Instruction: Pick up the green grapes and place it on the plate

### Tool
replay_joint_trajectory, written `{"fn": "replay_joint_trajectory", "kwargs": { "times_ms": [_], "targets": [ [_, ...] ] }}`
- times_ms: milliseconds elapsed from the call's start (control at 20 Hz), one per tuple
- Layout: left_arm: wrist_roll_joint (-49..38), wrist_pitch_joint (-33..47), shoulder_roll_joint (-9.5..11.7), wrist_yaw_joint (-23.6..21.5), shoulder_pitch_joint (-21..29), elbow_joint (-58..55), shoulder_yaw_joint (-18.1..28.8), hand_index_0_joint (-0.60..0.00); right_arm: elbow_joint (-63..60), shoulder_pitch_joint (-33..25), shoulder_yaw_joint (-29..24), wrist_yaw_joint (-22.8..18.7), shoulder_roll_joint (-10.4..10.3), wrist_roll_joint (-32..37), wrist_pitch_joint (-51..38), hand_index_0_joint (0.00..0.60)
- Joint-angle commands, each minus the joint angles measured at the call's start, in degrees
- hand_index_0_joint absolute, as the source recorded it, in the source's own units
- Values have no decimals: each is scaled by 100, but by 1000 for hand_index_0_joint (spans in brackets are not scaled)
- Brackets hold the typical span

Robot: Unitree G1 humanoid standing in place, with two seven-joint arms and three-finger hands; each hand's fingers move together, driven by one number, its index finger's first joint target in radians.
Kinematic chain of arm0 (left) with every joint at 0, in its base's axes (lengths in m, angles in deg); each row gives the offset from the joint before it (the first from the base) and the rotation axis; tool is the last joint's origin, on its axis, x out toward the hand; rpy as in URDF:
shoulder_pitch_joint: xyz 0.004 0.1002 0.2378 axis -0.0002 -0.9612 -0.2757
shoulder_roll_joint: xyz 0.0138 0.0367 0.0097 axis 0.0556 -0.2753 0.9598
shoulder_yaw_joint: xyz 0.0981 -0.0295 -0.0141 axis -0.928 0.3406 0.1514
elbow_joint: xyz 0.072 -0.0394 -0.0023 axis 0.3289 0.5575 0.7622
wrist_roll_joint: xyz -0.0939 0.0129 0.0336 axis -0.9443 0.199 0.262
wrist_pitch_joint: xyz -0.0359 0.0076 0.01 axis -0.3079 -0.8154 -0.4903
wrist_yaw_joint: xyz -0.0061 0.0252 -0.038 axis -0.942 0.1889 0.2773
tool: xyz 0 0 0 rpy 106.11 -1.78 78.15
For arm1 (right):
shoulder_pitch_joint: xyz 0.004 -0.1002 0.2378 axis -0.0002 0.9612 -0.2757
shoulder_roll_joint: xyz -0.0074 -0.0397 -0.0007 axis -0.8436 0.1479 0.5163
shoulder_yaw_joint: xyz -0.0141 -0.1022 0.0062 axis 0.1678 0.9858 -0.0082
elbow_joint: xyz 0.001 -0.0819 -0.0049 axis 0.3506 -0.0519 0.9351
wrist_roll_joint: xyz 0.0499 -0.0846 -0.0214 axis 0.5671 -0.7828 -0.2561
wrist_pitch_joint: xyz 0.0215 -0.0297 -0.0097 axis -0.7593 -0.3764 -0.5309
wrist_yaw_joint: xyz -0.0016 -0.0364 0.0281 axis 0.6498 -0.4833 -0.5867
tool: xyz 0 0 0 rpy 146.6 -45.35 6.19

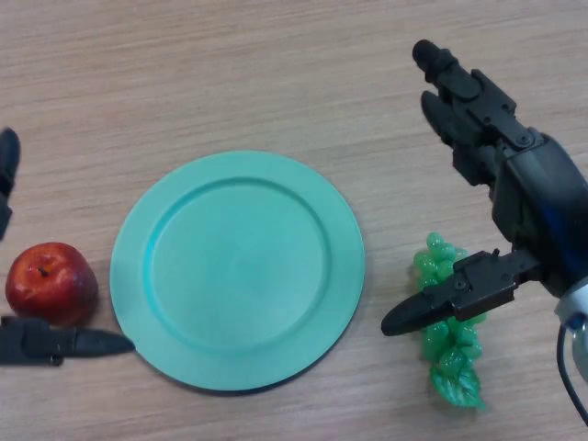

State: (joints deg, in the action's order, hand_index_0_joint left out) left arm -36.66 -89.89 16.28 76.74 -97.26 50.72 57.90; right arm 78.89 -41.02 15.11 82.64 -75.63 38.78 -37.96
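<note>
Looking at the green grapes (450,340), we see them under our right hand's (514,211) thumb, fingers spread wide above. Probably light, bumpy, slippery plastic; we'd pinch mid-bunch. Plate (237,270) sits bare beyond the thumb tip.

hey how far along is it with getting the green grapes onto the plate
Early stage. Nothing is placed yet: the plate is bare. The right hand is open over the green grapes, which lie on the table right of the plate. Grasping, lifting and placing are left. The left hand sits beside the apple.
</note>
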Motion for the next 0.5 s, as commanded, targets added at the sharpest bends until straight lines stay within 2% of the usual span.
{"fn": "replay_joint_trajectory", "kwargs": {
  "times_ms": [50,500],
  "targets": [
    [-9,554,107,211,-68,-396,466,0,271,-259,-169,20,26,-69,-909,0],
    [85,670,26,302,-157,-227,528,0,16,-302,-173,144,59,-317,-1258,0]
  ]
}}
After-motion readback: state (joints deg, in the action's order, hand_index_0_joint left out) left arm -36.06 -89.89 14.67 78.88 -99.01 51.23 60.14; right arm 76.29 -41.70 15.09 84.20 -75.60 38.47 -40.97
